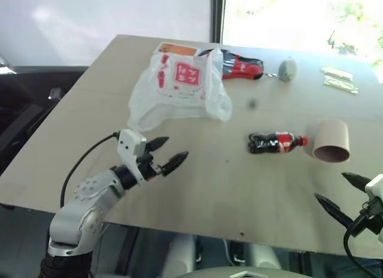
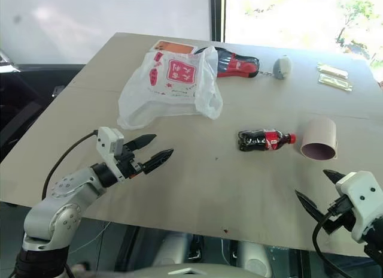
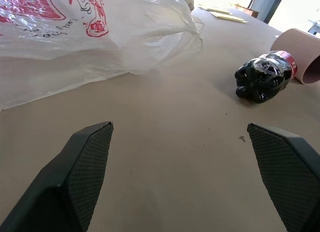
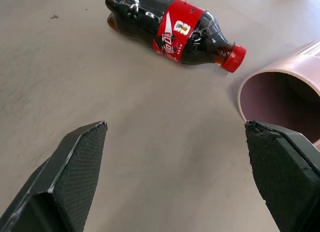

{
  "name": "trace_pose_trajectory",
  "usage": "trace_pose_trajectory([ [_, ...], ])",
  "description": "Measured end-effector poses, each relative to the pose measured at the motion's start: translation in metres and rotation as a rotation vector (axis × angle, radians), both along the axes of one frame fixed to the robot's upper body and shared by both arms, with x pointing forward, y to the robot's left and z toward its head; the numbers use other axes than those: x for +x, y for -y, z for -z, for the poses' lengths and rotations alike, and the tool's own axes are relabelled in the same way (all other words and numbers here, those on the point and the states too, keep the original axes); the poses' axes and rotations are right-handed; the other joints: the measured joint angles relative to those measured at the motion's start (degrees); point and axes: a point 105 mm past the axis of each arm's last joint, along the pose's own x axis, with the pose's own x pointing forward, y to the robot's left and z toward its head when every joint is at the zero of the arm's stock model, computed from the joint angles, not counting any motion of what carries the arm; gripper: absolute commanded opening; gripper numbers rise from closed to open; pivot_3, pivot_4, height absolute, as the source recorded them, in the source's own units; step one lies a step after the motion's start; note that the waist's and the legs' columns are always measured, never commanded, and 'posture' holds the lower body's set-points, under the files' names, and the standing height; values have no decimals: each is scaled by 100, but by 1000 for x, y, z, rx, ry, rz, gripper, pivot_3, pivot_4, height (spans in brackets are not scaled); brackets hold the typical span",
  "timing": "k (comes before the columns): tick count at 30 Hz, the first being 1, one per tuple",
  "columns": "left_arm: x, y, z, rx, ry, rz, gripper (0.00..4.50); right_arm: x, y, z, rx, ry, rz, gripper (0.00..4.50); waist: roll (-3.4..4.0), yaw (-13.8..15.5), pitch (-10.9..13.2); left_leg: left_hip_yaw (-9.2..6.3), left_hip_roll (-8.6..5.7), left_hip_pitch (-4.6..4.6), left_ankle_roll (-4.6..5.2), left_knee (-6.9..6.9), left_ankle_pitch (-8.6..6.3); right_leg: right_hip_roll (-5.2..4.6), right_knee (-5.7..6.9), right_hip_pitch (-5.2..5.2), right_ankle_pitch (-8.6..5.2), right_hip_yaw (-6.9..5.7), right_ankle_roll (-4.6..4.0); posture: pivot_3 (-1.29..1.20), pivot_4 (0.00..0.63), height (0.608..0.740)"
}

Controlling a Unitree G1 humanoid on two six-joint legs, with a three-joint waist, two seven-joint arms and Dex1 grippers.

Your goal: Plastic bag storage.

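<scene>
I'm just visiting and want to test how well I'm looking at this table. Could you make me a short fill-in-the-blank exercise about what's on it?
1. The plastic bag is white with ____ printing.
2. The small cola bottle is not upright; it is ____ on the table.
3. The bottle's cap points toward the open pink ____, which lies on its side.
4. The left gripper and the right gripper both have their black fingers ____, holding nothing.

Missing words: red; lying; cup; open
</scene>
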Motion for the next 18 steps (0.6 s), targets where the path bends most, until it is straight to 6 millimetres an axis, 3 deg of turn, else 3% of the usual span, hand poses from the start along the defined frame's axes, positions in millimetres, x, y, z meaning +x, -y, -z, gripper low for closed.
trace_pose_trajectory([
  [3,-2,-2,0,-1,-2,-5,4493,4,-4,-1,-1,41,-17,4463,-3,-4,0,1,1,1,12,-8,9,4,-2,-1,-1,0,6,0,150,740],
  [7,2,0,-2,-19,27,-38,4493,12,-32,-3,65,149,-113,4463,4,4,4,3,1,2,14,-9,9,8,-2,-1,-3,1,10,0,150,740],
  [11,19,1,-19,-11,104,-142,4493,11,-45,-17,65,251,-168,4463,-5,60,4,2,0,1,15,-5,10,10,-2,2,-2,1,12,0,150,740],
  [15,53,-21,-28,116,189,-362,4493,-8,-71,-31,103,318,-308,4463,-5,63,3,3,2,5,20,-7,13,21,2,4,-2,3,13,0,150,740],
  [18,73,-33,-28,264,219,-481,4493,-19,-82,-31,112,308,-387,4463,-20,60,0,6,1,5,21,-6,13,20,2,4,-1,5,14,0,150,740],
])
